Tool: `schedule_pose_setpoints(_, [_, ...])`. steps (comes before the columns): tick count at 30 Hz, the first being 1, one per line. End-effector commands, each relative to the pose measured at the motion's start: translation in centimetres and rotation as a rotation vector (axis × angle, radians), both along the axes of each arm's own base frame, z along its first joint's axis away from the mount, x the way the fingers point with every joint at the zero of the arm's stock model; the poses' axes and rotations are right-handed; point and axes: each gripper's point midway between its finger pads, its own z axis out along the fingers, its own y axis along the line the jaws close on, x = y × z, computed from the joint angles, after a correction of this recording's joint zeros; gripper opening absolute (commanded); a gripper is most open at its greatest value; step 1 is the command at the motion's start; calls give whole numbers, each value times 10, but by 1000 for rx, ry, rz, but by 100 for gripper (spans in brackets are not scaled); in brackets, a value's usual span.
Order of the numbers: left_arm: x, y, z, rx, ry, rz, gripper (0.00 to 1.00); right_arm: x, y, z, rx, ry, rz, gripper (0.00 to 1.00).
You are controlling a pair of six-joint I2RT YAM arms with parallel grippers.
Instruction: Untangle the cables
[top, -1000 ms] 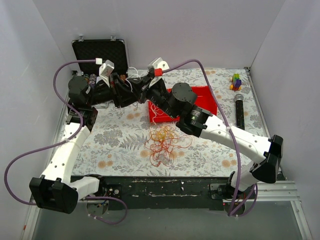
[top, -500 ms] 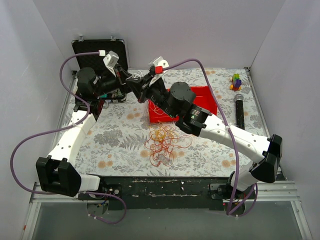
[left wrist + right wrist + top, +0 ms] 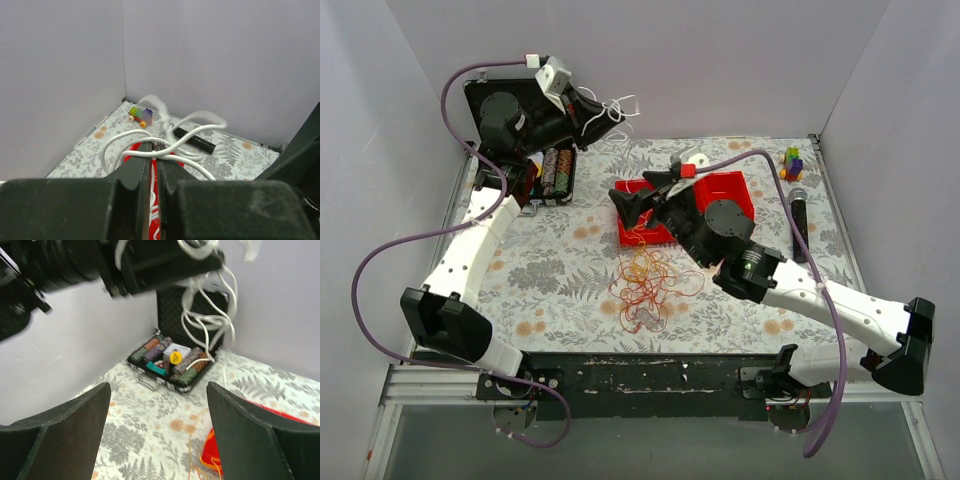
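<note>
We see the left gripper (image 3: 588, 108) lifted high, behind the red bin (image 3: 732, 190) and off to its left. Its jaws are pinched tight on the white cable (image 3: 150, 141), which hangs from it in loose loops in the air. The right gripper (image 3: 642, 192) is also high above the table. Its jaws stand wide apart and hold nothing. The red and orange cables (image 3: 650, 282) lie in a curly heap on the table (image 3: 560, 270), just in front of the red bin, and a few strands reach into it. The black case (image 3: 515, 100) stands open behind and left of the bin. The microphone (image 3: 799, 225) lies right of the bin, with the toy blocks (image 3: 791, 162) behind it.
</note>
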Motion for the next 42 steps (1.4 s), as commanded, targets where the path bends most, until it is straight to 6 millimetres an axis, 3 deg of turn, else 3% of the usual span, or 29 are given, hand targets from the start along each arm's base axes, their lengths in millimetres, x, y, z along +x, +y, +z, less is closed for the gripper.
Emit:
schedule_pose_setpoints(1, [-3,0,35,-19,-108,51,0,0,-33,-14,31,36,-97,87])
schedule_pose_setpoints(6, [-16,-5,48,-21,-152,40,0,-10,-58,-68,-20,101,-115,89])
schedule_pose_setpoints(12, [-27,-10,56,-8,-187,35,0,-22,-50,-142,-125,176,-35,90])
schedule_pose_setpoints(17, [-33,-15,63,-2,-198,34,0,-13,-32,-170,-196,160,-26,91])
schedule_pose_setpoints(22, [-39,-17,67,2,-205,37,0,2,-3,-179,-269,135,-6,88])
schedule_pose_setpoints(25, [-42,-17,68,2,-204,40,0,26,4,-185,-303,143,-63,77])
schedule_pose_setpoints(27, [-44,-17,68,1,-203,42,0,41,7,-191,-314,156,-92,62])
schedule_pose_setpoints(28, [-45,-15,69,0,-201,46,0,46,9,-191,-309,165,-102,51])
schedule_pose_setpoints(31, [-49,-13,71,-3,-205,49,0,51,10,-196,-310,185,-105,4])
schedule_pose_setpoints(38, [-56,-9,86,-21,-228,62,0,39,-4,-221,-322,239,-97,1])
schedule_pose_setpoints(42, [-33,-1,84,-13,-248,176,0,16,-21,-218,-293,263,-79,1])
